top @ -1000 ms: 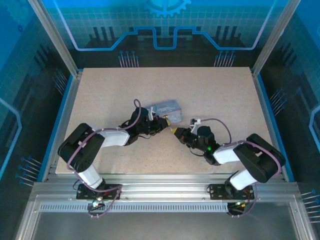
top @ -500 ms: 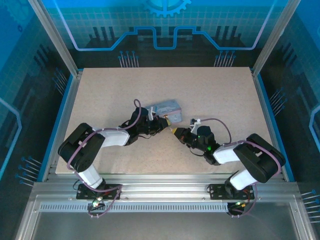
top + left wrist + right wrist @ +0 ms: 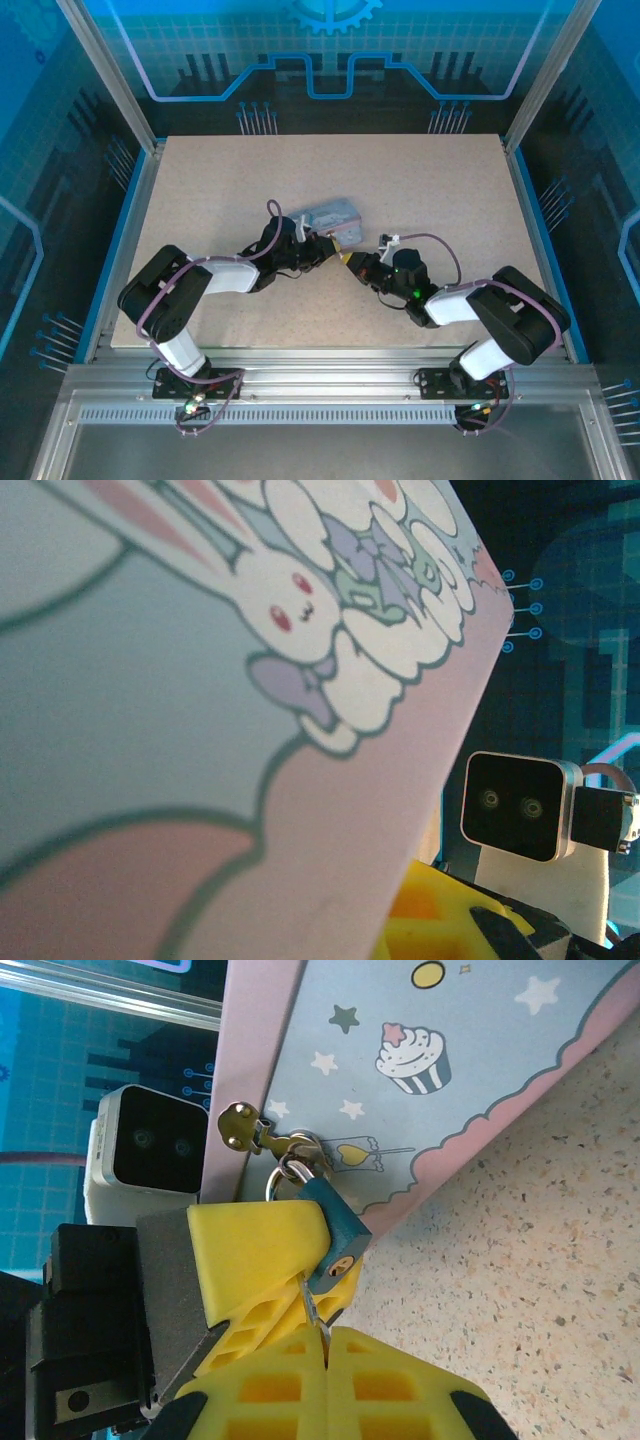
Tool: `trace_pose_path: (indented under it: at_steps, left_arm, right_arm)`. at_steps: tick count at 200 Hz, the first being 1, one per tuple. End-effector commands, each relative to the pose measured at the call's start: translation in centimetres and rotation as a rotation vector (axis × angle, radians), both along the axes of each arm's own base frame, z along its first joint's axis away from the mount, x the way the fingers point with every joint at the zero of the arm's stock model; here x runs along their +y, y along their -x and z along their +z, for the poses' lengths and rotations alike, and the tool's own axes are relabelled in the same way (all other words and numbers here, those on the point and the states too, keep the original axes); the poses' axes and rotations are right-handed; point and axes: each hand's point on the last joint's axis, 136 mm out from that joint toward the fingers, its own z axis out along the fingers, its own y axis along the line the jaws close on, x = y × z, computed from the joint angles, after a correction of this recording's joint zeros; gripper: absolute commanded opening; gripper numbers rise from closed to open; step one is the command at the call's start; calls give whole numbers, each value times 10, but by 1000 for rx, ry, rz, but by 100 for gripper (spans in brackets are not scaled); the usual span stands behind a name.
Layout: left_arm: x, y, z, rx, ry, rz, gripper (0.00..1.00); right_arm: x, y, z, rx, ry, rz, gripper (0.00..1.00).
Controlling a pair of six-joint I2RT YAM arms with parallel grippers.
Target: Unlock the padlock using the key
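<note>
**Key at the padlock, both grippers closed at the tin's front**

From where I stand, the 2 arms meet nose to nose in the middle of the table [image 3: 420, 180], right at the near side of the pale blue tin [image 3: 335, 214]. The left gripper [image 3: 327, 246] and the right gripper [image 3: 351, 259] are almost touching.

Up close in the right wrist view, the padlock [image 3: 332, 1232] is small and blue. Its shackle hangs through a brass hasp [image 3: 240, 1125] on the tin's edge, and its body tilts down towards the speckled tabletop. The left gripper's yellow fingers [image 3: 255, 1245] are clamped on the padlock body, 1 above and 1 below.

The right gripper's jaws are pressed together with hardly a seam between them. A thin grey sliver, the key [image 3: 313, 1307], sticks out from that seam. Its tip meets the bottom end of the padlock. I cannot tell how far in it sits.

The tin's cartoon rabbit lid looms very near the left wrist camera
</note>
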Motion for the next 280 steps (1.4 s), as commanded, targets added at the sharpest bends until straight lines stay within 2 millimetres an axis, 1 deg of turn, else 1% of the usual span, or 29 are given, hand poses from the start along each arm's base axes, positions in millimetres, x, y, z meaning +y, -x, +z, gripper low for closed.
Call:
trace_pose_path:
  at_steps: [1, 34, 62, 87, 114, 187, 230, 258, 280]
  left_arm:
    - [-1, -1, 3, -9, 29, -10, 6]
    - [0, -2, 3, -6, 27, -6, 6]
    - [2, -2, 3, -7, 27, -4, 6]
    - [2, -3, 4, -9, 30, -3, 6]
    - [2, -3, 5, -9, 32, -2, 6]
    - [1, -2, 3, -1, 40, -4, 6]
    - [0, -1, 2, 1, 44, -8, 6]
    - [0, -1, 2, 2, 53, -8, 6]
    - [-1, -1, 4, 2, 58, -10, 6]
  right_arm:
    - [2, -3, 3, -21, 1, 2, 0]
    - [-3, 3, 4, -25, 20, 3, 0]
    - [-11, 9, -4, -11, 50, -10, 0]
    - [-10, 11, -10, 1, 67, -1, 0]
    - [-6, 9, -10, -3, 57, 8, 0]
    - [2, 0, 0, -29, 48, 15, 0]
    - [5, -3, 0, -30, 46, 20, 0]
    - [6, -6, -1, -26, 51, 17, 0]
    - [2, -10, 2, -42, 37, 1, 0]
